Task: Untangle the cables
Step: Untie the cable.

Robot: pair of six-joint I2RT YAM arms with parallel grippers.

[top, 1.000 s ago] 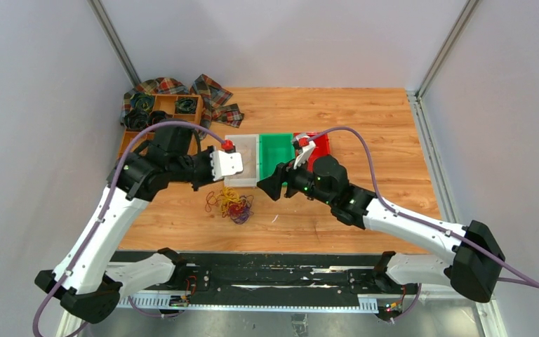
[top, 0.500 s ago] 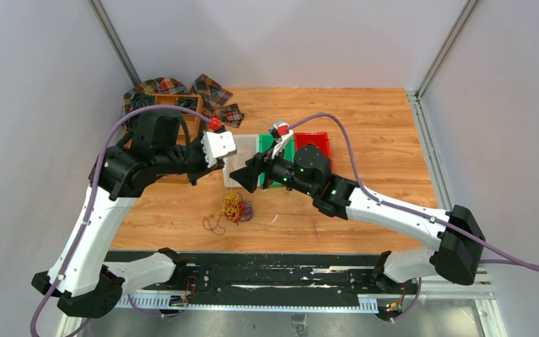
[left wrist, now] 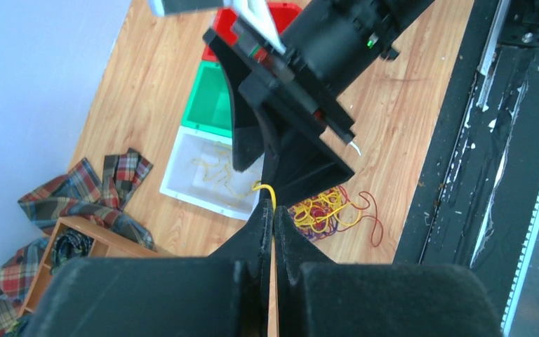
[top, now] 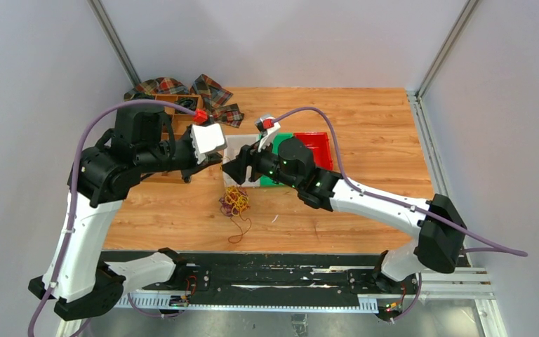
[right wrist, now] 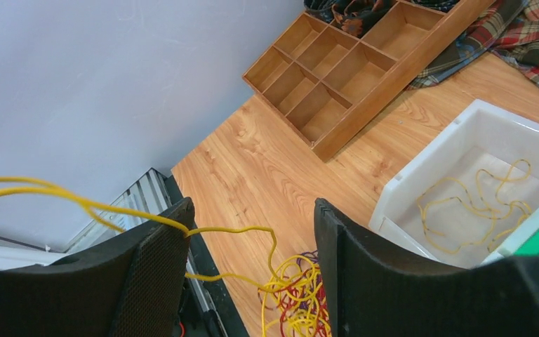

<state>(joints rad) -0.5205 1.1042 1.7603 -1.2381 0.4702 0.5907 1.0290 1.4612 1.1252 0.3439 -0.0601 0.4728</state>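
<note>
The cables (top: 235,202) are a small clump of yellow, dark red and purple loops on the wooden table, with one dark red strand trailing toward the near edge. My left gripper (top: 215,163) hangs above the clump; in the left wrist view it (left wrist: 273,208) is shut on a yellow cable (left wrist: 267,189) that runs down to the clump (left wrist: 323,210). My right gripper (top: 230,171) is close beside it, jaws open (right wrist: 251,210). A slack yellow strand (right wrist: 231,229) lies across its left finger (right wrist: 158,267) and drops to the clump (right wrist: 298,295).
A white bin (top: 243,144) holding loose yellow cables (right wrist: 477,196) stands behind the clump, with a green bin (left wrist: 214,105) and a red bin (top: 320,144) to its right. A wooden organiser (right wrist: 351,70) and plaid cloths (top: 210,91) lie at the back left.
Both grippers have risen, the right one moving left and back and closing in on the left. The clump has been pulled and stretched; a dark red strand now trails toward the near edge.
</note>
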